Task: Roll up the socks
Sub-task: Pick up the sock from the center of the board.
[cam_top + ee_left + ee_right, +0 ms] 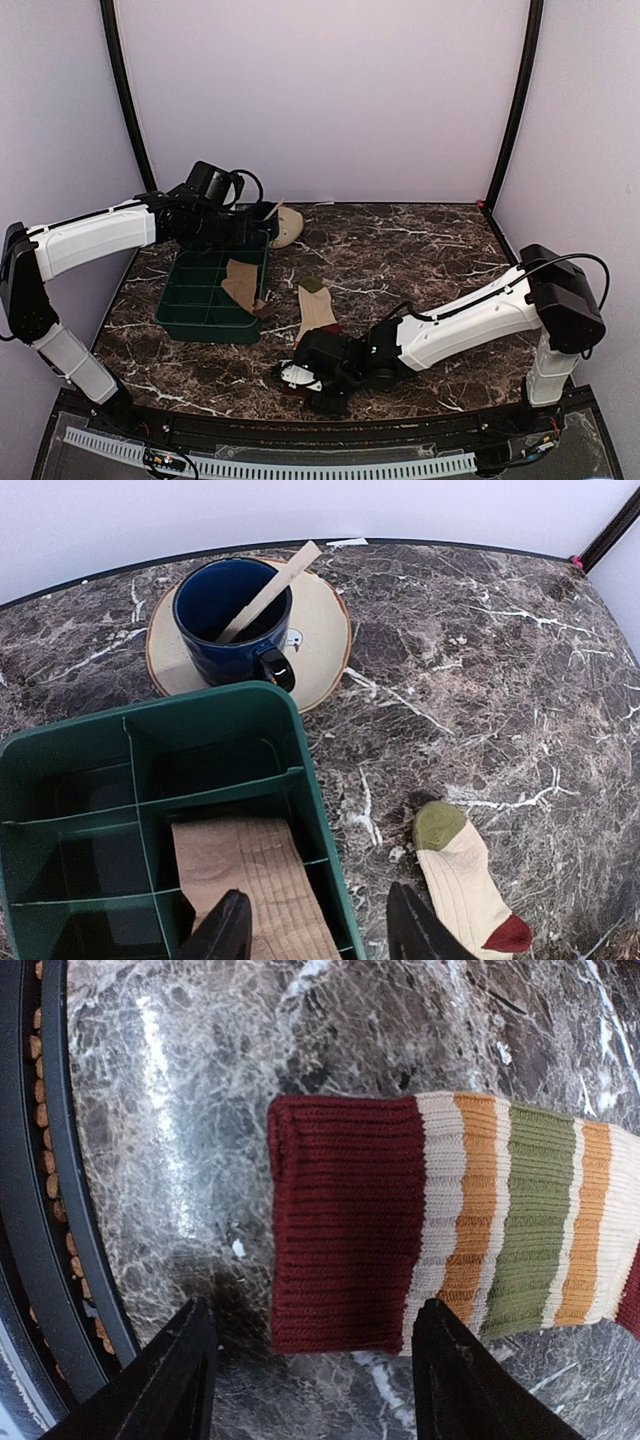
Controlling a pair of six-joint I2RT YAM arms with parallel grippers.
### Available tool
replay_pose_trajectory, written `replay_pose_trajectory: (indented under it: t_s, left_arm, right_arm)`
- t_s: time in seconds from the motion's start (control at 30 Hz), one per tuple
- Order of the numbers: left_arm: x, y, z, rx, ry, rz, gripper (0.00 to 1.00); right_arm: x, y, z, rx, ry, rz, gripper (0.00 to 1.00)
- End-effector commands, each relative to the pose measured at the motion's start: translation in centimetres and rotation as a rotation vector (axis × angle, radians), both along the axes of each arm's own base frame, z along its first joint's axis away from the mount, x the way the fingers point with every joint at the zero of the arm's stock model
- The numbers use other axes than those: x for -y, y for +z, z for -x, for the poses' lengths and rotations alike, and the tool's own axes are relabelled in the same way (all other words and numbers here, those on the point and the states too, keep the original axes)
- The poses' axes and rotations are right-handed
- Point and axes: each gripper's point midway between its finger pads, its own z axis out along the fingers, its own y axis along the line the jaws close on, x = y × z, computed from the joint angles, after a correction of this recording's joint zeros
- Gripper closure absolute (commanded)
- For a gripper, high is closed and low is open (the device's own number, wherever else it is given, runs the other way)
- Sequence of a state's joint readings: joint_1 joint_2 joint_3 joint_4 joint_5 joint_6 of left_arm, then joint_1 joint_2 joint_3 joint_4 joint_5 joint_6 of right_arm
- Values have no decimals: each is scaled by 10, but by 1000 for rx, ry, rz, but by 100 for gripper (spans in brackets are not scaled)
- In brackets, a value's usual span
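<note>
Right end effector (312,1310) stood released astride flat ribbed-knit sock (350,1230): dark red cuff, orange and olive stripes. Left end effector (320,925) released above tan second sock (250,875).

Ribbed sock (255,875): tan, unrolled, limp, draped across the tray (150,712) dividers just ahead of the left gripper (320,930). Striped sock (400,1230): flat and unrolled. Its dark red cuff lies between the spread fingers of the right gripper (310,1330), olive toe at the far end.

No readable text, no labels, brands or numbers legible in any view
</note>
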State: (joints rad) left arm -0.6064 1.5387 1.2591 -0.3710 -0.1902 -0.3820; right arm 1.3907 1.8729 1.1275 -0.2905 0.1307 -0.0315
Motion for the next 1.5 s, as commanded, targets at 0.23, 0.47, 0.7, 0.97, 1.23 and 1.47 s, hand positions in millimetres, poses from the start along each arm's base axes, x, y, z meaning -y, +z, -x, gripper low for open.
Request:
replay_pose_trajectory:
  t_s: [0.23, 0.47, 0.7, 0.97, 1.23, 1.47]
  left_arm:
    - [-10, 5, -3, 17, 18, 23, 52]
    - [-13, 4, -2, 15, 20, 26, 52]
    - [-16, 6, 0, 21, 22, 30, 52]
    - [-22, 9, 7, 31, 22, 31, 52]
    - [-22, 14, 8, 35, 21, 39, 52]
    - [-20, 15, 5, 29, 19, 30, 52]
  right_arm:
    - [-1, -17, -4, -58, 21, 26, 46]
    - [-3, -21, -3, -99, 19, 52, 63]
    - [-2, -16, 4, -147, 8, 56, 87]
    - [-21, 24, 12, -186, 4, -11, 87]
    - [-30, 64, -13, -203, -50, -100, 88]
    - [-24, 86, -66, -172, -129, -148, 91]
